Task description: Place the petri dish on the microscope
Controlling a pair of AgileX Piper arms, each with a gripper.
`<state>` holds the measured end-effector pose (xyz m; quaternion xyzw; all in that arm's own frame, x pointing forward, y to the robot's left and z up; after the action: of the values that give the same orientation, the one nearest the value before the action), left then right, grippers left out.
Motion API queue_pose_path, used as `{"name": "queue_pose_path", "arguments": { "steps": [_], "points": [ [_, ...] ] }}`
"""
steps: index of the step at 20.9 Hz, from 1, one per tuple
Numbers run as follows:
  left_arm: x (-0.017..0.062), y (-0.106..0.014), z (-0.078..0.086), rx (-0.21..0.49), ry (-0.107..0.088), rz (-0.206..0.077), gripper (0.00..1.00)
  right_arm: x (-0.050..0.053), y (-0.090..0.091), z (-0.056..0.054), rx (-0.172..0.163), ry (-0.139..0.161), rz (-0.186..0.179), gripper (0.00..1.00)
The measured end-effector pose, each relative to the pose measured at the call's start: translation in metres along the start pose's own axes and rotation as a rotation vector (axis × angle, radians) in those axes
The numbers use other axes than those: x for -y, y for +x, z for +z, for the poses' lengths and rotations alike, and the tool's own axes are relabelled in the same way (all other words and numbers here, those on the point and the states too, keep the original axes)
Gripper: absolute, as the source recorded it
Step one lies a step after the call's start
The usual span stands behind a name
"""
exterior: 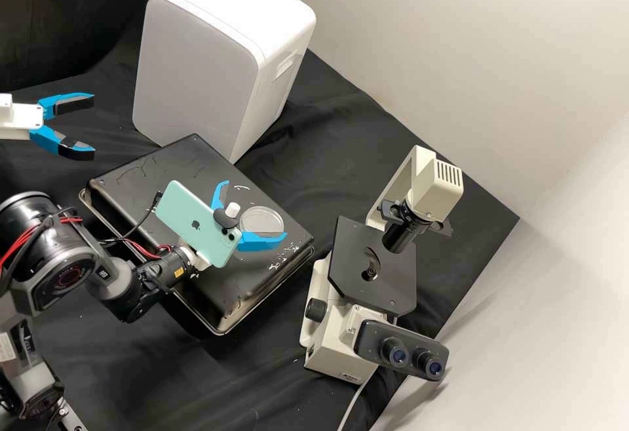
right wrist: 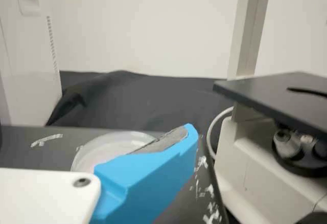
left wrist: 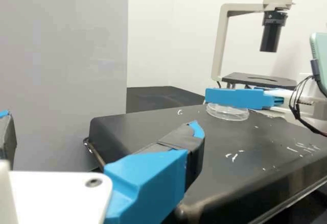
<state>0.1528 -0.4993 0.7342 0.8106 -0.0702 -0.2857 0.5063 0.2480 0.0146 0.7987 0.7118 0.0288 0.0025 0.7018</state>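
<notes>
While the right claw (exterior: 255,211) is hanging low with its blue fingers spread, the petri dish (exterior: 265,221) is sitting between them on the black tray (exterior: 131,185). One finger is lying close along its rim and the other is standing clear. The microscope (exterior: 367,274) is standing just beyond that claw's fingertips. The left claw (exterior: 90,124) is hovering with its fingers apart, well off to the right claw's side, near the white box (exterior: 216,57).

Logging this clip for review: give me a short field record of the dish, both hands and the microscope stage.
petri dish: flat on the black tray
right hand: open, straddling the dish
left hand: open, off the tray, near the white box
microscope stage: bare
task status: dish not yet lifted
</notes>
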Motion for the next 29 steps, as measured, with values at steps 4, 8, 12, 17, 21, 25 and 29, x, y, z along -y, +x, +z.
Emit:
{"name": "queue_pose_path", "arguments": {
  "steps": [4,8,12,17,21,25,29],
  "points": [
    [0.0012,0.000,0.001,0.005,0.000,-0.007,1.00,0.007,0.002,0.005,0.034,-0.007,-0.008,1.00],
    [0.0012,0.000,0.001,0.005,0.000,-0.007,1.00,0.016,0.004,0.012,0.073,-0.018,-0.035,1.00],
    [0.0012,0.000,0.001,0.005,0.000,-0.007,1.00,0.016,0.004,0.017,0.091,-0.015,-0.029,1.00],
    [0.0012,0.000,0.001,0.005,0.000,-0.007,1.00,0.010,0.005,0.023,0.110,-0.014,0.003,1.00],
    [0.0012,0.000,0.001,0.005,0.000,-0.007,1.00,0.006,0.011,0.025,0.112,-0.014,0.020,1.00],
    [0.0012,0.000,0.001,0.005,0.000,-0.007,1.00,0.005,0.020,0.027,0.113,-0.011,0.034,1.00],
    [0.0012,0.000,0.001,0.005,0.000,-0.007,1.00,0.008,0.027,0.026,0.110,-0.013,0.034,1.00]
  ]
}}
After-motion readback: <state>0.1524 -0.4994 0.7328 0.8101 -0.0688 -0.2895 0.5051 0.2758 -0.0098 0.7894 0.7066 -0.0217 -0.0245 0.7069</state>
